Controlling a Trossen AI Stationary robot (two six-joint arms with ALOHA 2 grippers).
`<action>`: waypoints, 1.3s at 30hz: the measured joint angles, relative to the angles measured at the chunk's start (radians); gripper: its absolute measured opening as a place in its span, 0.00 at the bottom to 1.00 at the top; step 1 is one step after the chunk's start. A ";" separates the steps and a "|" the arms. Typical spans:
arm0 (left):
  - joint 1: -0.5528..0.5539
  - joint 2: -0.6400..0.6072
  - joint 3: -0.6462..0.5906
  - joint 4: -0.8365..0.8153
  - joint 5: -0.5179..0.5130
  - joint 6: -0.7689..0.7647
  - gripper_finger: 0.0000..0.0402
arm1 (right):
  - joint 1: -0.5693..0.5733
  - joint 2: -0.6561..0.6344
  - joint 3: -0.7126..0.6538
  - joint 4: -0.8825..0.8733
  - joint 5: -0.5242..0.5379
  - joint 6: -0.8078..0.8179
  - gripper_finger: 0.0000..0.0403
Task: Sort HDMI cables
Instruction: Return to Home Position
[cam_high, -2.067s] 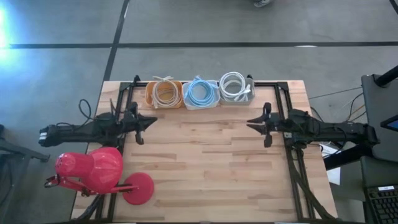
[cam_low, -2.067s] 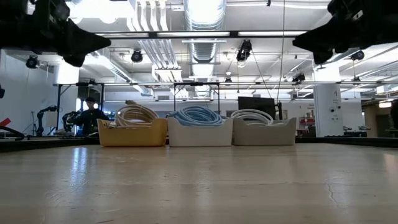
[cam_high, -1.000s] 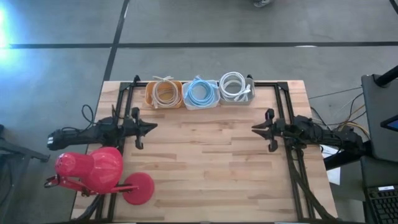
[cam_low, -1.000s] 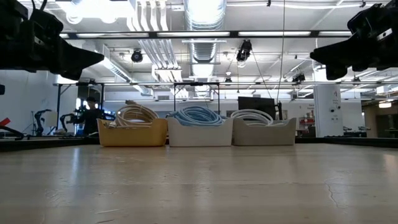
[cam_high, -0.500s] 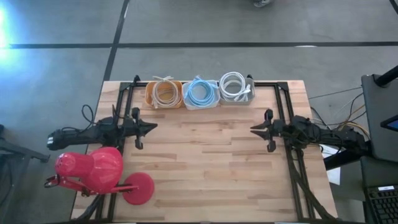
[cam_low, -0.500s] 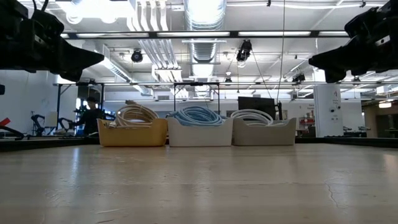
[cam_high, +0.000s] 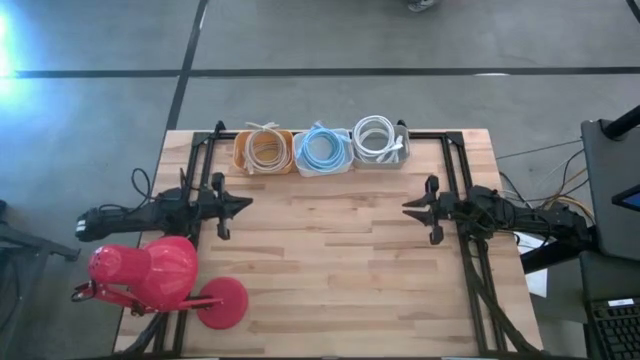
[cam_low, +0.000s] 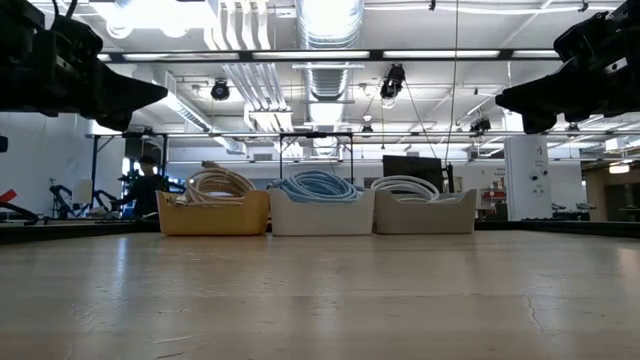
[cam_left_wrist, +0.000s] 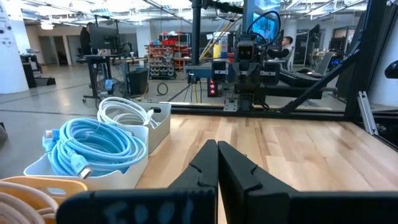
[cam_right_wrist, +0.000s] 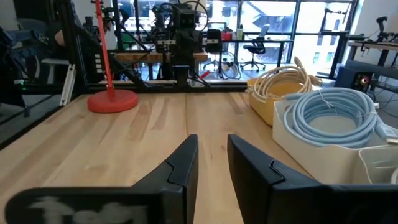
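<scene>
High view: HDMI cables (cam_high: 310, 152) are lying colour-sorted in bins (cam_high: 239, 152) at upper centre, so left claw (cam_high: 247, 203), pinched closed, and right claw (cam_high: 406, 207), narrowly parted, are hovering empty.

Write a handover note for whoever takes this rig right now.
Left pincer: shut, empty, raised over the table, left side.
Right pincer: open, empty, raised over the right side.
Beige cables lie in the orange bin, blue cables in the white bin, white cables in the gray bin.
Sorting looks done: every coil in view sits in a bin.
Remaining: probably only the return home.
</scene>
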 joint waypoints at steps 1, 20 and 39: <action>0.000 0.000 0.000 0.001 0.000 0.000 0.01 | 0.000 0.000 0.000 0.000 0.000 0.000 0.21; 0.000 0.000 -0.001 0.009 0.001 0.000 0.01 | 0.000 0.000 0.000 0.000 0.000 -0.001 0.16; 0.000 0.001 0.003 0.009 0.002 0.000 0.01 | 0.000 0.000 0.000 0.000 0.000 0.001 0.21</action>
